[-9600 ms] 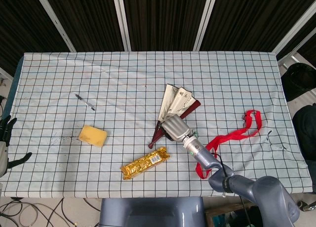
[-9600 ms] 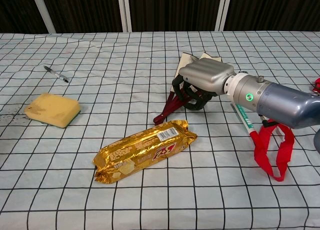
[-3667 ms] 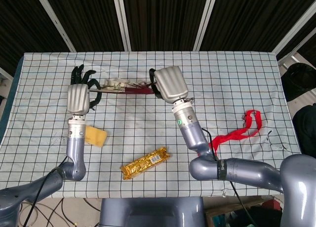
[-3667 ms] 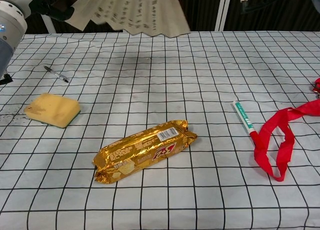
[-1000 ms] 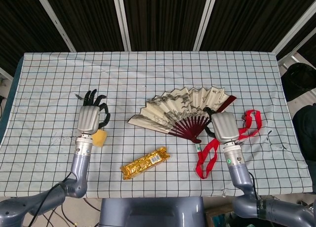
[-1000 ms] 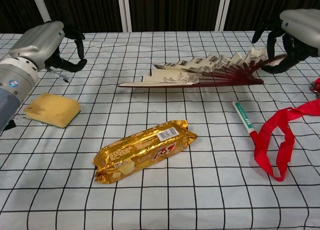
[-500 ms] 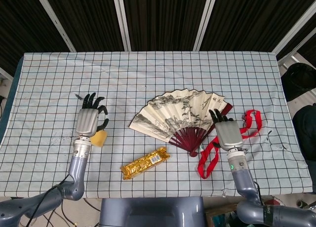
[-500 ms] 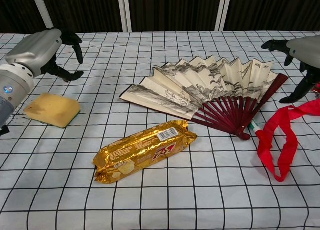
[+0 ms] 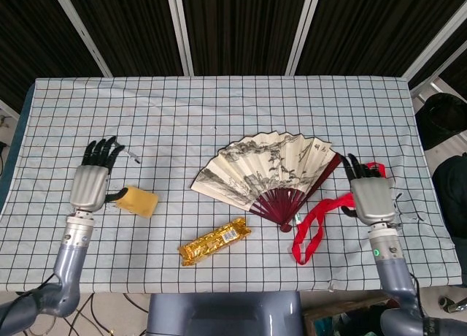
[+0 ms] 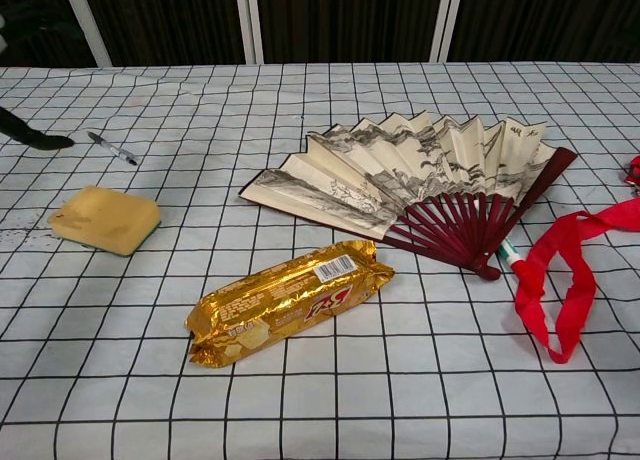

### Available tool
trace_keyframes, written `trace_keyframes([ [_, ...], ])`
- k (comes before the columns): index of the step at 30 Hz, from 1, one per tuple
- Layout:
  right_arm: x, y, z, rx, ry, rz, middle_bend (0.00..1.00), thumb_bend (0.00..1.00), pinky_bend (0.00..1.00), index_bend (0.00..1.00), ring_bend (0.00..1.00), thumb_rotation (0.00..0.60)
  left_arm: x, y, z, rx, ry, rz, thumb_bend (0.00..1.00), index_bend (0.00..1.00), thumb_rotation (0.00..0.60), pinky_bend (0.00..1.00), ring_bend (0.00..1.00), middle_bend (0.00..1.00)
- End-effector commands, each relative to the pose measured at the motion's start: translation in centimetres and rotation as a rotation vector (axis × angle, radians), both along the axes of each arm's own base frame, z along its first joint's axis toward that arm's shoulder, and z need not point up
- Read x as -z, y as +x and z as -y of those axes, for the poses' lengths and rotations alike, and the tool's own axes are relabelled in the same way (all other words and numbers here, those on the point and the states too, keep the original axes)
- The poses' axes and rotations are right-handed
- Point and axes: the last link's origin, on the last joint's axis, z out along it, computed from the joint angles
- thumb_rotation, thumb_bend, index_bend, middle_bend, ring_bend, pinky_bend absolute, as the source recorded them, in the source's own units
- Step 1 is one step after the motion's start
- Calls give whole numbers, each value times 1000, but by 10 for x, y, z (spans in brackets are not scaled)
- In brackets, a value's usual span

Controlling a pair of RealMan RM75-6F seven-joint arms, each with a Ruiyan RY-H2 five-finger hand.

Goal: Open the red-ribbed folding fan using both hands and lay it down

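The red-ribbed folding fan (image 9: 268, 173) (image 10: 400, 185) lies spread open and flat on the checked cloth, its painted paper leaf toward the far left and its dark red ribs meeting at a pivot near the front right. My right hand (image 9: 370, 194) hovers to the right of the fan, apart from it, fingers spread and empty. My left hand (image 9: 93, 181) is far to the left by the yellow sponge, fingers apart, holding nothing. In the chest view only a dark fingertip (image 10: 40, 140) of the left hand shows at the left edge.
A red ribbon (image 9: 328, 212) (image 10: 560, 270) lies beside the fan's pivot, over a green-and-white pen (image 10: 506, 251). A gold snack bar (image 9: 214, 241) (image 10: 290, 300) sits in front. A yellow sponge (image 9: 137, 201) (image 10: 105, 219) and a black pen (image 10: 112, 148) lie at the left.
Both hands have drawn away outward: the right hand moved right off the fan, the left hand moved left past the sponge. The fan stays flat and open.
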Motion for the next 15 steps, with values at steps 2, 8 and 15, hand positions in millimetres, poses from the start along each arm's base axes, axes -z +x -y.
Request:
trace_keyframes([
  [2, -25, -23, -28, 33, -29, 25, 30, 0, 245, 0, 162, 600, -51, -31, 48, -81, 23, -73, 0, 54, 600, 0, 0, 0],
  [8, -50, -51, -66, 80, -77, 52, 17, 0, 232, 0, 142, 600, -91, -57, 87, -173, 67, -111, 0, 25, 600, 0, 0, 0],
  [15, -73, -75, -100, 118, -161, 77, 10, 12, 225, 0, 130, 600, -110, -79, 122, -235, 108, -90, 0, 0, 600, 0, 0, 0],
])
